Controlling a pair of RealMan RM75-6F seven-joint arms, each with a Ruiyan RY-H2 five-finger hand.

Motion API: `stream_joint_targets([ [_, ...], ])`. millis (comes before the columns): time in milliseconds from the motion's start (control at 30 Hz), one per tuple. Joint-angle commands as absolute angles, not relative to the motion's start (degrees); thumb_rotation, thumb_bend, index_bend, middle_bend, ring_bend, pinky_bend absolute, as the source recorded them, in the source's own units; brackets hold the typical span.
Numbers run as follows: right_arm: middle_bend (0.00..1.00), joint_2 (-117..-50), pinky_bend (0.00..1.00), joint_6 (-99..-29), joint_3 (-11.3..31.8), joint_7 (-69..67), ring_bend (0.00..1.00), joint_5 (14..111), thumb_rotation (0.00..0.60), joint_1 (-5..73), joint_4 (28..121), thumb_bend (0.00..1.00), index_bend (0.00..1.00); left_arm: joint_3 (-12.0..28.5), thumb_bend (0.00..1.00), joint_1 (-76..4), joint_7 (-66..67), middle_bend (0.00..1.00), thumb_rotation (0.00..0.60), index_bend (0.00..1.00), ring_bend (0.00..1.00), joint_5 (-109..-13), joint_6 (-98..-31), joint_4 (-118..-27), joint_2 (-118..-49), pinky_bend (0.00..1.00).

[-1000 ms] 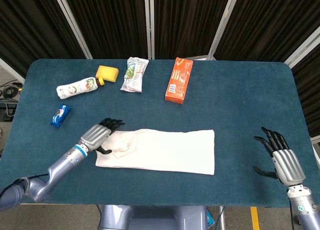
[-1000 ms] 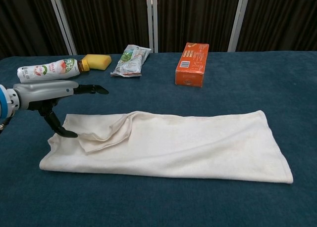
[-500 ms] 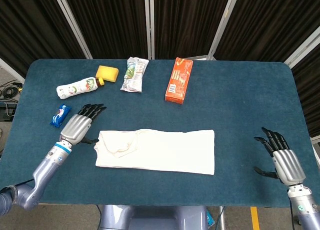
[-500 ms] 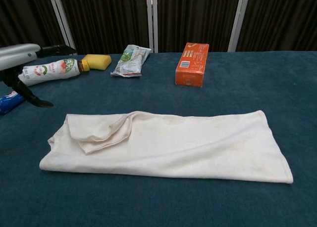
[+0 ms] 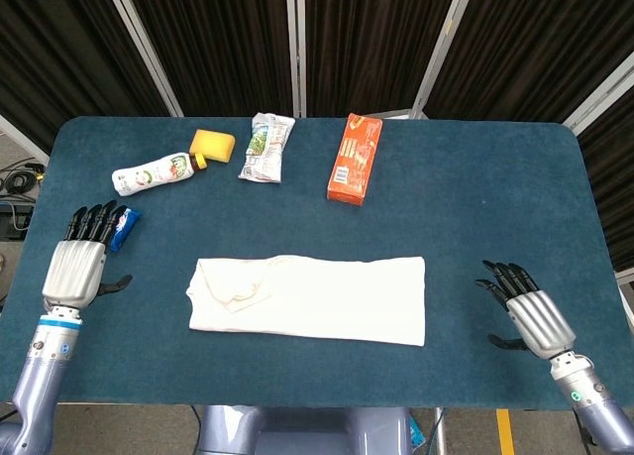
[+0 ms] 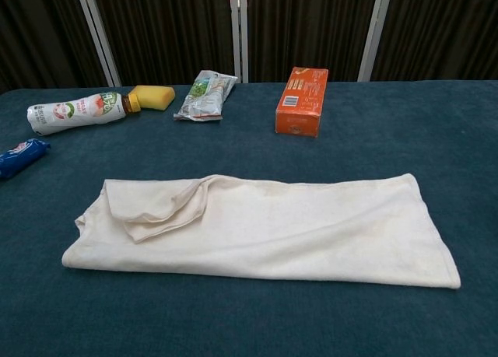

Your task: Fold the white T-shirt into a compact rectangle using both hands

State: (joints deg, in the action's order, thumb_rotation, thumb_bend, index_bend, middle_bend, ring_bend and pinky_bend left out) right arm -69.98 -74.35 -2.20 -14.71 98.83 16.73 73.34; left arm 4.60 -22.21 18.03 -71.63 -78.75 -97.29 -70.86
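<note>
a: how does the white cotton t-shirt (image 5: 309, 297) look?

b: it lies flat on the dark blue felt-covered table (image 5: 475, 197) as a long, narrow band, folded lengthwise, near the table's 6 o'clock edge. the cloth is soft and cream-white, with faint creases. at its 9 o'clock end a loose flap of fabric curls over itself, rumpled, while the 3 o'clock end is a straight, clean edge.

a: and the hands?

b: the left hand (image 5: 77, 262), silver shell with black fingers, sits at the table's 9 o'clock edge, fingers spread and straight, holding nothing, well apart from the shirt. the right hand (image 5: 523, 314), same build, sits toward 4 o'clock, fingers apart, empty too, clear of the shirt's straight end. the chest view shows neither hand.

a: what else is on the felt?

b: a small blue glossy snack packet (image 6: 21, 156) lies just beside the left fingertips. toward 11 o'clock a white plastic bottle with a printed label (image 5: 154, 173) lies on its side, its yellow cap touching a yellow sponge block (image 5: 213, 144). at 12 o'clock there is a crinkled green-and-white foil pouch (image 5: 267, 147), and to its right a rectangular orange cardboard box (image 5: 355, 158) lying flat. behind the table hang dark ribbed panels with pale metal posts (image 6: 240, 30).
</note>
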Motion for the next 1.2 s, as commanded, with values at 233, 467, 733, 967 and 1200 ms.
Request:
stream_joint_targets([
  [233,0.00,-80.3,0.00,-74.0,-5.8,-23.5,0.00,109.6,0.600,26.1,51.7,0.00,0.23,3.6,0.00,-19.6,18.6,0.00,0.600,0.00,0.00,-72.2,-79.9,-99.9,-68.4,0.00],
  [467,0.01,-87.1,0.00,-74.8,-7.3,-29.4,0.00,112.1,0.600,30.5,40.1,0.00,0.23,4.1,0.00,-19.1,17.9,0.00,0.600,0.00,0.00,-72.6,-79.8,-99.1,-68.3,0.00],
  [733,0.03,-94.9,0.00,-78.8,-8.7,-34.9,0.00,113.0,0.600,33.3,26.8,0.00,0.23,4.8,0.00,-19.0,18.6,0.00,0.600,0.00,0.00,-72.0,-78.9,-98.4,-68.9,0.00],
  [967,0.05,-99.5,0.00,-79.7,-10.1,-38.4,0.00,112.5,0.600,34.6,17.4,0.00,0.23,5.4,0.00,-19.2,19.6,0.00,0.600,0.00,0.00,-71.0,-77.9,-97.6,-69.7,0.00],
  [1200,0.05,-102.0,0.00,-79.8,-10.9,-40.3,0.00,111.6,0.600,35.5,14.8,0.00,0.23,5.8,0.00,-19.3,20.2,0.00,0.600,0.00,0.00,-71.0,-77.6,-97.4,-70.2,0.00],
])
